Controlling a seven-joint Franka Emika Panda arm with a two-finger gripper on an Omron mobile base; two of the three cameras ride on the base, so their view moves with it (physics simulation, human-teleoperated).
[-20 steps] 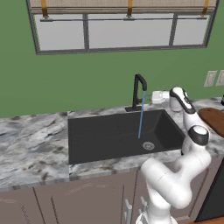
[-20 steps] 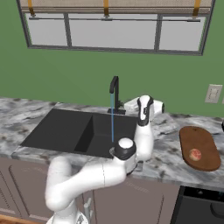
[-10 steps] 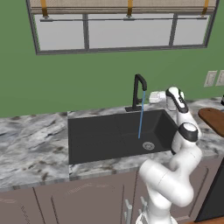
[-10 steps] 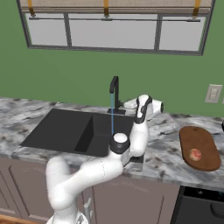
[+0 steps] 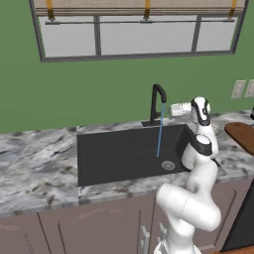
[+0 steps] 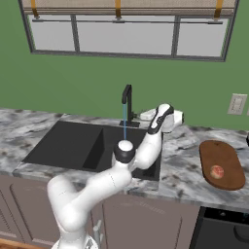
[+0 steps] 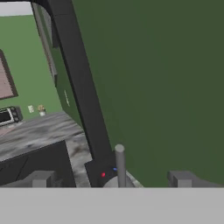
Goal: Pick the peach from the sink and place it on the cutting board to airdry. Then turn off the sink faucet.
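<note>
Peach (image 6: 217,171) sits on cutting board (image 6: 228,158), far right of claw, drying there. Claw (image 7: 111,178) open, holding nothing, up close to tap (image 5: 158,104), tap pole between fingers (image 7: 40,178). Water runs into sink (image 5: 106,154); tap needs turning off.

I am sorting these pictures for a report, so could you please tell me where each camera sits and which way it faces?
Left base view: behind the arm to its left, facing the sink and sink faucet; the arm rises at lower right.
Right base view: behind to its right, same sink, plus the peach on the cutting board; the arm rises at lower left.
Hand view: on the hand, close to the faucet's black stem; the gripper fingertips rise at the bottom.
Both base views share the running water stream.
</note>
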